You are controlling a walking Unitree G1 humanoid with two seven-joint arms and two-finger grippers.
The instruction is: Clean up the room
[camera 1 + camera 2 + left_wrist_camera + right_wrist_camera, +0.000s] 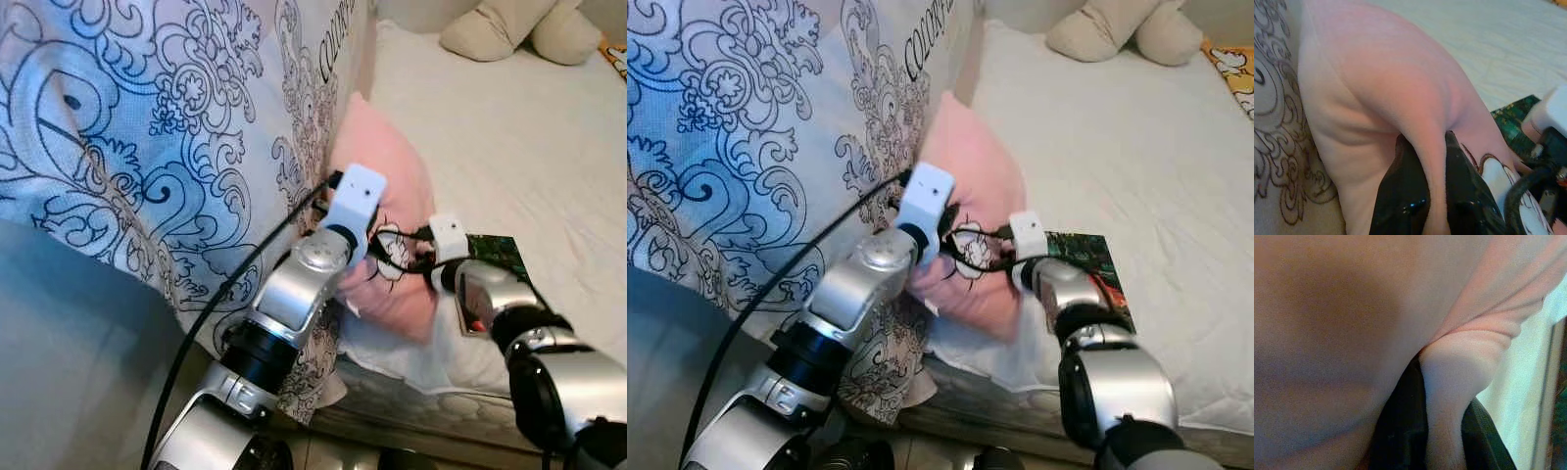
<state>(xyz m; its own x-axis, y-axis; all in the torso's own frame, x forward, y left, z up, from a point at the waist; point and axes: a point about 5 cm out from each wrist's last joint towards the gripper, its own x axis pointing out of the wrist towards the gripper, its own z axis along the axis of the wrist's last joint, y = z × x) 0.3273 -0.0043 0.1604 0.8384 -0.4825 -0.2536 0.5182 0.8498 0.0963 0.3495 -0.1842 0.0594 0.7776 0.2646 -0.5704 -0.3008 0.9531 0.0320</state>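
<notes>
A pink pillow (387,186) with a black-and-white drawing stands on its edge at the bed's near side, leaning against a patterned blue-and-white quilt (167,127). My left gripper (1431,196) is shut on a fold of the pink pillow (1400,93) near its middle, left of the drawing. My right gripper (1442,431) is shut on another fold of the pillow (1464,362) at its lower right. Both wrists (355,196) meet close together in front of the pillow.
A dark green book or card (498,253) lies on the white sheet (509,147) just right of the pillow. Beige cushions (519,29) lie at the far end of the bed. The bed's edge (411,401) runs below my arms.
</notes>
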